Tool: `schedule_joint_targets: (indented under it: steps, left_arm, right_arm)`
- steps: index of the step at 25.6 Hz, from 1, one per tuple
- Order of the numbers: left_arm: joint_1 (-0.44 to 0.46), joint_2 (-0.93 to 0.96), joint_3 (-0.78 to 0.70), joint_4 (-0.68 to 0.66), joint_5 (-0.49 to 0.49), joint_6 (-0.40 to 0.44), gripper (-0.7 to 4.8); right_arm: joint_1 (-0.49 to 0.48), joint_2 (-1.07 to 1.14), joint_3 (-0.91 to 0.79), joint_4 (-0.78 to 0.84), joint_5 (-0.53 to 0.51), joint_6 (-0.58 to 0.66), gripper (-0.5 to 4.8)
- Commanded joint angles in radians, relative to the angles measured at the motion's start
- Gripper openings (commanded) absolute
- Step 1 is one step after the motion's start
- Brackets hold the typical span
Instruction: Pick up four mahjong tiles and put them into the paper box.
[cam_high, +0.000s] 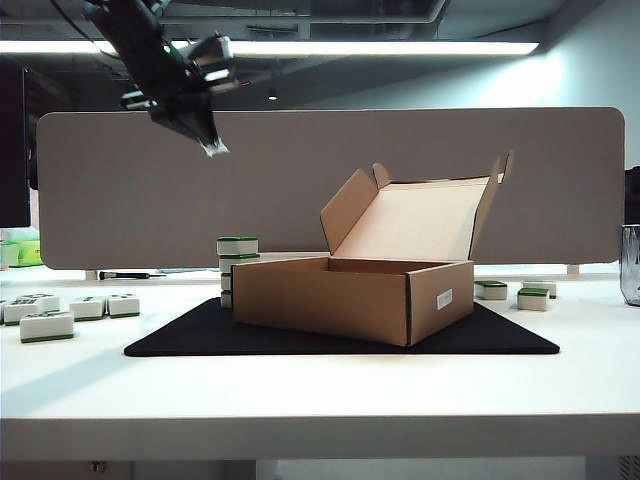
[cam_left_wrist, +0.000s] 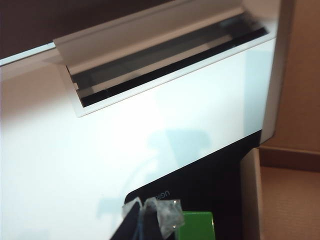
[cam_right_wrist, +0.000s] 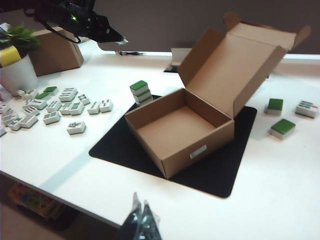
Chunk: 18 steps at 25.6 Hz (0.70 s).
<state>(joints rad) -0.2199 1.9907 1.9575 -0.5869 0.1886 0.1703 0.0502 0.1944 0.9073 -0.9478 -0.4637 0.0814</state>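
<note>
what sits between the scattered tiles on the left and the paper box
A stack of mahjong tiles on the black mat beside the paper box, per the right wrist view.

My left gripper (cam_high: 213, 146) hangs high at upper left of the exterior view, jaws shut, fingertips angled downward. My right gripper (cam_right_wrist: 141, 212) is held high too, jaws pressed together, holding nothing.
</note>
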Motion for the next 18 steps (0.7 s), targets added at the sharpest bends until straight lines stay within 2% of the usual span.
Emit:
schedule_joint_targets:
  steps: [1,6,9,11,12,13,14,15,18]
  left_arm:
    - [-0.018,0.035,0.019,-0.034,-0.020,0.022,-0.05]
    - [-0.060,0.068,0.019,-0.144,-0.071,0.039,-0.05]
    - [-0.072,0.068,0.019,-0.144,-0.077,0.039,0.06]
    - [-0.075,0.068,0.019,-0.145,-0.081,0.037,0.87]
    - [-0.075,0.069,0.019,-0.146,-0.088,0.036,1.54]
    - [-0.075,0.072,0.019,-0.146,-0.104,0.019,3.08]
    - [-0.075,0.073,0.019,-0.146,-0.108,0.010,3.48]
    - [-0.075,0.073,0.019,-0.149,-0.107,0.003,3.66]
    - [-0.075,0.085,0.019,-0.153,-0.106,-0.007,3.75]
  right_arm:
    - [0.000,0.002,-0.004,-0.004,0.002,0.000,-0.01]
    - [0.000,0.002,-0.005,-0.014,0.002,0.000,-0.01]
    - [0.000,0.002,-0.005,-0.014,0.002,0.000,-0.01]
    - [0.000,0.002,-0.005,-0.014,0.001,0.000,-0.01]
    - [0.000,0.002,-0.005,-0.015,0.001,0.000,-0.01]
    - [0.000,0.002,-0.005,-0.015,0.001,0.000,-0.01]
    - [0.000,0.002,-0.005,-0.016,0.001,0.000,-0.01]
    - [0.000,0.002,-0.005,-0.019,0.001,0.000,-0.01]
    - [0.000,0.002,-0.005,-0.024,-0.003,0.000,-0.01]
